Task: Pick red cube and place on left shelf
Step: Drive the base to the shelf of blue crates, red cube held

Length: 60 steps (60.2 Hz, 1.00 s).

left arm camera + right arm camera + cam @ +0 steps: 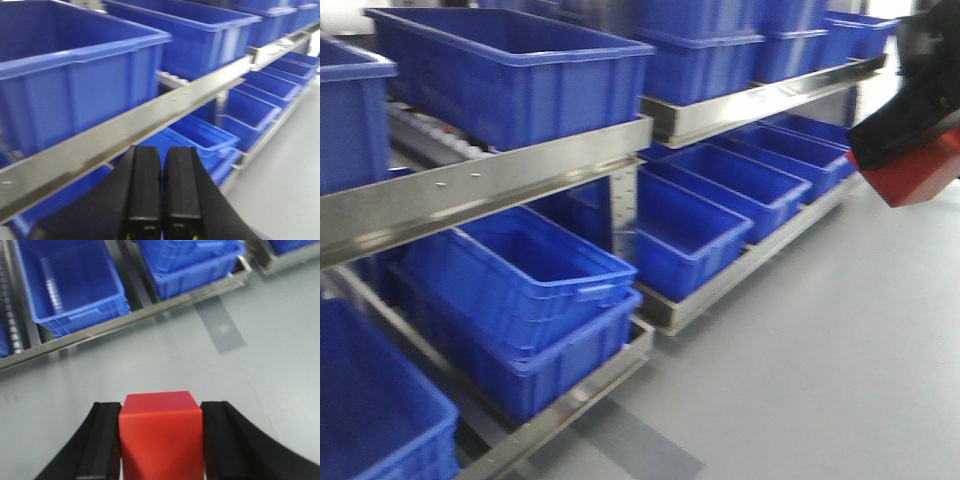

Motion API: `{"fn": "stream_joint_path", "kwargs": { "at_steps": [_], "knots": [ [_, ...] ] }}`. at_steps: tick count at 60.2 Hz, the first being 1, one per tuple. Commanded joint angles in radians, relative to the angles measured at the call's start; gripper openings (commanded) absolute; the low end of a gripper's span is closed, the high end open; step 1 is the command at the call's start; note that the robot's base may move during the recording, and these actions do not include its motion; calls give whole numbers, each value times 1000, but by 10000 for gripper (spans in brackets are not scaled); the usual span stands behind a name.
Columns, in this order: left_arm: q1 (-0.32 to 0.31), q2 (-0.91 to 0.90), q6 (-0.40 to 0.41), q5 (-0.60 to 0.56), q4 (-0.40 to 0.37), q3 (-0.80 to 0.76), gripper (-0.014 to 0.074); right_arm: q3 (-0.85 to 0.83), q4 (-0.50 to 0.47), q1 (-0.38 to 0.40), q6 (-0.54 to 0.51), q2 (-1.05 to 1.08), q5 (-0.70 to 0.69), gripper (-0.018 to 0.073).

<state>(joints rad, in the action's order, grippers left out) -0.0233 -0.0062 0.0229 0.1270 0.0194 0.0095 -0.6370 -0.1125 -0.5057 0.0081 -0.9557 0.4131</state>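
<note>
Red cube (160,440) held off the ground in the right gripper (161,412), not yet at the left shelf (470,190).

The right gripper's two black fingers are closed against opposite faces of the cube, a square hold that should keep it from twisting. It hangs over bare grey floor (175,355), well apart from the rack. In the front view the cube sits high at the far right edge, which would suit a carry over the steel rail rather than under it. The left gripper (162,170) has its pads pressed together with nothing between them and hovers near that rail, seemingly parked out of the way. Blue crates (510,60) fill the tiers, so the cube probably belongs in one, but the front view is too blurred to tell which.
</note>
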Motion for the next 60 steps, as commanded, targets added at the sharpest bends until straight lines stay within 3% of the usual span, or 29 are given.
{"fn": "stream_joint_path", "kwargs": {
  "at_steps": [1, 60],
  "knots": [
    [-1, -14, 2, -88, -9, 23, 102, -28, -2, -1, -8, 16, -67, 55],
    [-1, -14, 2, -88, -9, 23, 102, -28, -2, -1, -8, 16, -67, 55]
  ]
}}
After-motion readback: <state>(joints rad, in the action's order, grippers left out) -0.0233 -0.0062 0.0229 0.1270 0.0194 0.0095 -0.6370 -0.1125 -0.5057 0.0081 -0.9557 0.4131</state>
